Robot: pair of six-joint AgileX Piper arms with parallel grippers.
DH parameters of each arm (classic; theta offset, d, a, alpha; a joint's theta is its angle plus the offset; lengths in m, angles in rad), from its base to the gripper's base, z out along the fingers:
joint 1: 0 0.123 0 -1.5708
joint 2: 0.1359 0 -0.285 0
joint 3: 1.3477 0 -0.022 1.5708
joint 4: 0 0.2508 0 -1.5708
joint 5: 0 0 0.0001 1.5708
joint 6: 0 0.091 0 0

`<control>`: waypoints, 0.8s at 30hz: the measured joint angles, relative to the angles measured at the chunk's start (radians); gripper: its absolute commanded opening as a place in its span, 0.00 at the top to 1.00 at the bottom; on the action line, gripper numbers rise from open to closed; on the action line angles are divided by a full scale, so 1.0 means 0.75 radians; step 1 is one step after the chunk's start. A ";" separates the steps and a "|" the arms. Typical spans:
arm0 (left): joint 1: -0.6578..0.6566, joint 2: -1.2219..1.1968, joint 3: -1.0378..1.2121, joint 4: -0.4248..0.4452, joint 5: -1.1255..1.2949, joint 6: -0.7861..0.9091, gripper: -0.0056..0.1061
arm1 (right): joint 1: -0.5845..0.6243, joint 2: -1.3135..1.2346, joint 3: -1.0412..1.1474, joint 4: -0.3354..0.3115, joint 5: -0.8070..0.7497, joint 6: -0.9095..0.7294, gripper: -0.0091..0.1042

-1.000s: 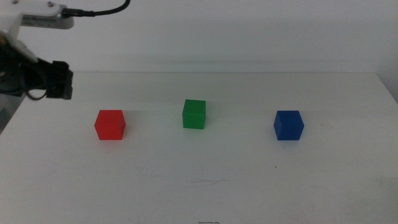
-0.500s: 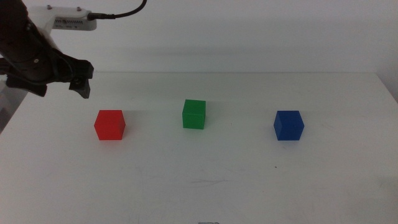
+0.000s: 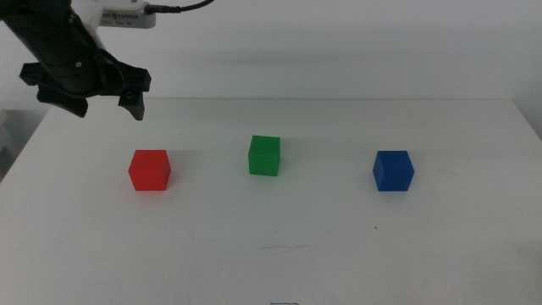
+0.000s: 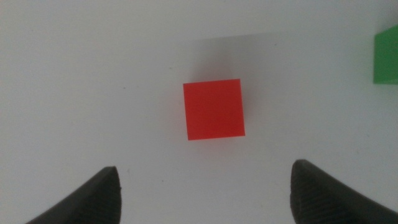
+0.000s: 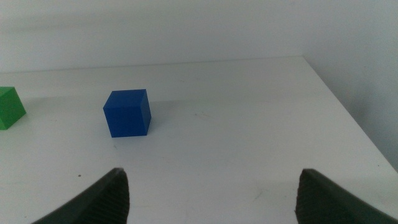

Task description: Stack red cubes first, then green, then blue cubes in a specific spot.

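The red cube [image 3: 149, 169] sits on the white table at the left, the green cube [image 3: 264, 156] in the middle and the blue cube [image 3: 393, 170] at the right, all apart in a row. My left gripper [image 3: 108, 108] hangs open above and behind the red cube, its jaws spread wide. In the left wrist view the red cube [image 4: 213, 109] lies between and beyond the open left gripper [image 4: 208, 190], with the green cube's edge [image 4: 386, 56] at the side. The right gripper [image 5: 211, 193] is open and out of the middle view; its wrist view shows the blue cube [image 5: 127, 112] ahead.
The white table [image 3: 279, 237] ends at a pale wall behind. A black cable [image 3: 182, 7] runs from the left arm's wrist camera. The table's right edge [image 5: 354, 118] shows in the right wrist view.
My left arm has swung in from the left edge toward the right, coming over the area behind the red cube. The cubes have not moved.
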 measured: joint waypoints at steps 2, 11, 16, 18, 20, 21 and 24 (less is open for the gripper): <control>0.000 0.019 -0.012 -0.001 0.007 -0.003 0.16 | 0.000 0.000 0.000 0.000 0.000 0.000 0.27; 0.000 0.040 -0.020 -0.031 -0.003 -0.004 0.25 | 0.000 0.000 0.000 0.000 0.000 0.000 0.27; 0.000 0.076 -0.022 -0.031 -0.009 -0.004 0.29 | 0.000 0.000 0.000 0.000 0.000 0.000 0.27; 0.000 0.103 -0.022 -0.031 -0.009 -0.004 0.29 | 0.000 0.000 0.000 0.000 0.000 0.000 0.27; 0.000 0.136 -0.022 -0.032 -0.013 -0.004 0.29 | 0.000 0.000 0.000 0.000 0.000 0.000 0.27; 0.000 0.153 -0.022 -0.032 -0.018 -0.004 0.28 | 0.000 0.000 0.000 0.000 0.000 0.000 0.27; 0.000 0.197 -0.022 -0.036 -0.045 -0.004 0.22 | 0.000 0.000 0.000 0.000 0.000 0.000 0.27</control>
